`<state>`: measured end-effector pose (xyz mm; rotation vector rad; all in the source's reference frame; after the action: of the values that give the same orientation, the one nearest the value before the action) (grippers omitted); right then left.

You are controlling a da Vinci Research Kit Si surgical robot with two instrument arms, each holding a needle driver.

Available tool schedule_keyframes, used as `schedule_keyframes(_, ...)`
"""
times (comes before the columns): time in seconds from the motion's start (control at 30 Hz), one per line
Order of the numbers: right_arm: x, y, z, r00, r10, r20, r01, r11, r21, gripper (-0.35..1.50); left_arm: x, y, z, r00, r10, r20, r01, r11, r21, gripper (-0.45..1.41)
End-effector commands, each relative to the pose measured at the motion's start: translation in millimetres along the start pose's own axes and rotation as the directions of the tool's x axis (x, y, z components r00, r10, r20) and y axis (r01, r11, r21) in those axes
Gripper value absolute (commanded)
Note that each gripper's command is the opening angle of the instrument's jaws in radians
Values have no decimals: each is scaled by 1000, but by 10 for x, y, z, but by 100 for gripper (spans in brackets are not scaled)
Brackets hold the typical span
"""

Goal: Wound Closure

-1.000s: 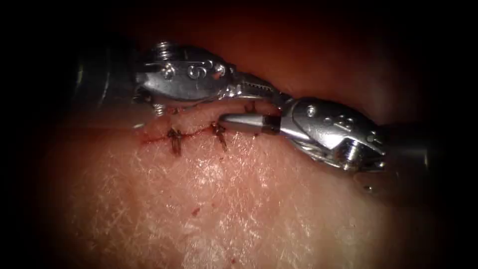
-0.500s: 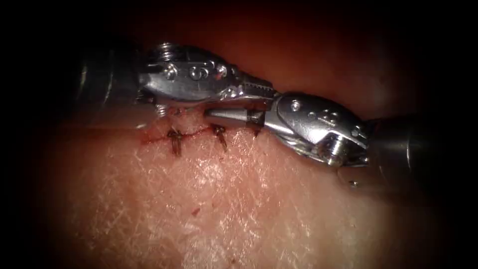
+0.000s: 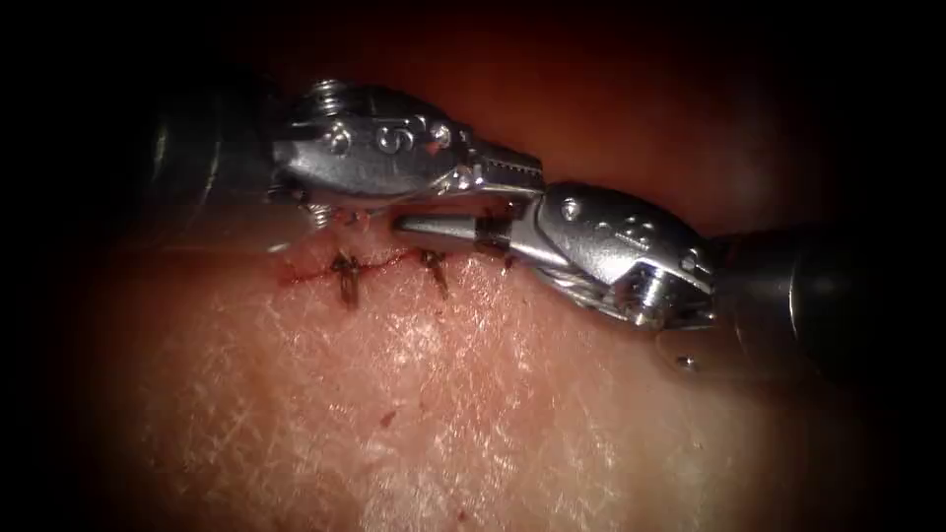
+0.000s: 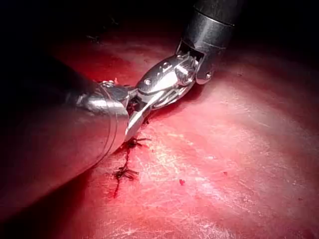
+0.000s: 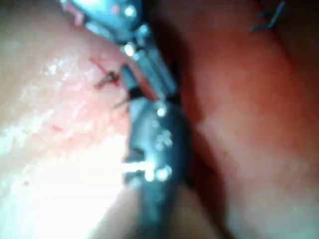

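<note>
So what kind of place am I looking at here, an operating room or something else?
Most likely a bench suturing practice setup, not an operating room: two wristed tools, left tool and right tool, meet over a slab of tissue whose short cut already carries tied stitches.

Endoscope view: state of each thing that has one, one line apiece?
Left tool: meets the right tool above the cut; jaws and load unclear.
Right tool: tip over the cut; load unclear.
Cut: partly closed, red fluid along it.
Stitches: tied, cut ends sticking up.
Tissue: intact below the cut.
Needle: cannot tell where.
</note>
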<state>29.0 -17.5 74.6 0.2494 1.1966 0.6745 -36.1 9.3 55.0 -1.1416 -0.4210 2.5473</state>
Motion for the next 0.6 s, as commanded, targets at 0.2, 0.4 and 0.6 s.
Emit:
schedule_keyframes(0.2,-1,-2,8,1000,4,-23,-4,1000,0,133,0,0,10,1000,1,-1,-1,1000,-2,-45)
schedule_keyframes(0.4,1,-1,12,1000,11,-26,-11,1000,-3,133,-1,0,10,1000,1,-2,-1,1000,-5,-45)
schedule_keyframes(0.6,2,2,16,999,10,-35,-11,1000,-5,126,-1,1,10,1000,8,-4,-8,1000,-10,-45)
